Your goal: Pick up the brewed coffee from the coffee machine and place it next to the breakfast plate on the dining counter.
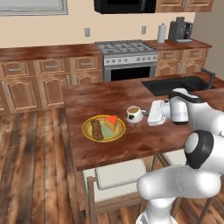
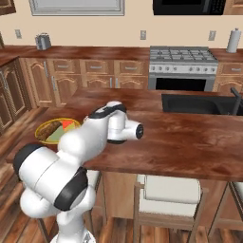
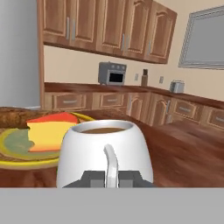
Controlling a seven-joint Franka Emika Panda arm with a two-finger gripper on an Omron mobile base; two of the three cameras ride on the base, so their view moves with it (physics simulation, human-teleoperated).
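Note:
The brewed coffee (image 1: 133, 113), a white mug with light-brown coffee, is held just above the dining counter (image 1: 131, 142) just right of the breakfast plate (image 1: 103, 128). The yellow plate carries brown bread, a green patch and an orange-red wedge. My gripper (image 1: 145, 114) reaches in from the right at mug height. In the hand view the mug (image 3: 105, 148) is very close, and my gripper (image 3: 110, 179) is shut on its handle, a dark fingertip pressed to each side. The plate (image 3: 30, 142) lies behind it to the left. The coffee machine (image 1: 180, 29) stands on the far wall counter.
A black inset sink (image 1: 177, 84) with a faucet lies in the island behind my arm. White-cushioned stools (image 1: 120, 175) are tucked under the near edge. The stove (image 1: 127, 54) and wall cabinets run along the back. My arm hides the mug in the right base view.

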